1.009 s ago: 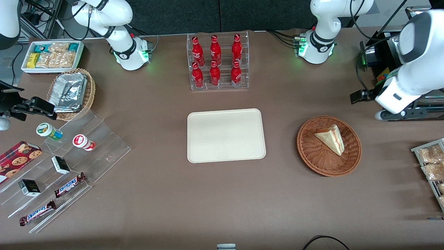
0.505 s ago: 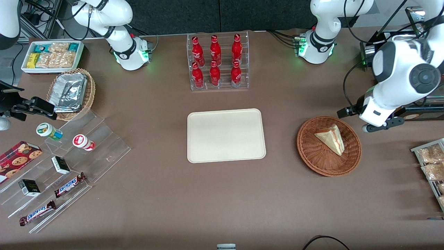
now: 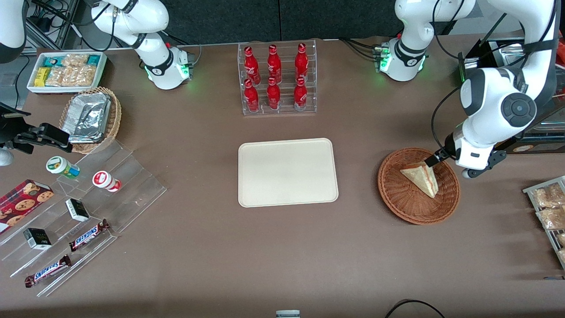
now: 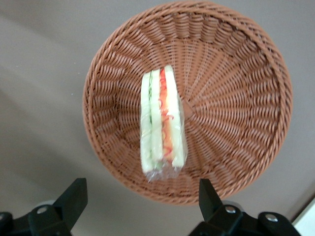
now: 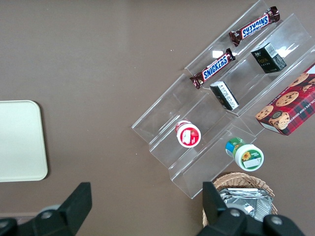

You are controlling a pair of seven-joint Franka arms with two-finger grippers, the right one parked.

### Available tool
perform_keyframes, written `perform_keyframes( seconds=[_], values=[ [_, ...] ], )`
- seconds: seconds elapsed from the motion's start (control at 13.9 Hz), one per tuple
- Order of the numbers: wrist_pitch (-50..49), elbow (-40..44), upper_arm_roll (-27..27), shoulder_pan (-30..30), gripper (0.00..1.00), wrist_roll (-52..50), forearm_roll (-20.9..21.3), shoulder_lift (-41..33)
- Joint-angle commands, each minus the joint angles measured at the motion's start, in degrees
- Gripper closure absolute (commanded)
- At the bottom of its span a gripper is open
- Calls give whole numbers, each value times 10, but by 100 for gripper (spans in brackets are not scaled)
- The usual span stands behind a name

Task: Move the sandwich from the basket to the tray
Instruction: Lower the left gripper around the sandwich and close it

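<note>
The sandwich (image 3: 419,177) is a wrapped wedge lying in the reddish-brown wicker basket (image 3: 415,218), toward the working arm's end of the table. In the left wrist view the sandwich (image 4: 162,123) shows its red and green filling edge, inside the basket (image 4: 246,73). My left gripper (image 3: 441,161) hangs above the basket's rim, at the edge farther from the front camera. It is open, and the gripper (image 4: 140,206) holds nothing, its fingers wide apart above rim and table. The cream tray (image 3: 287,172) lies empty at the table's middle.
A clear rack of red bottles (image 3: 276,79) stands farther from the front camera than the tray. A wire rack of snack packets (image 3: 547,207) sits at the working arm's end. Acrylic steps with snacks (image 3: 88,207) lie toward the parked arm's end.
My left arm has come down toward the basket. The gripper now sits over the basket's rim near the sandwich. The sandwich has not moved.
</note>
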Motion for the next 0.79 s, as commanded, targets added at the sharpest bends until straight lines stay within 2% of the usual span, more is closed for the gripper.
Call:
perform_keyframes(
  seconds=[0.0, 0.22, 0.65, 0.72],
  values=[
    [37, -6, -2, 0, 0, -46, 10, 23],
    [112, -29, -4, 0, 0, -78, 10, 45],
    [141, -29, -15, 0, 0, -101, 11, 89],
    [141, -31, -16, 1, 0, -102, 25, 95]
  ],
)
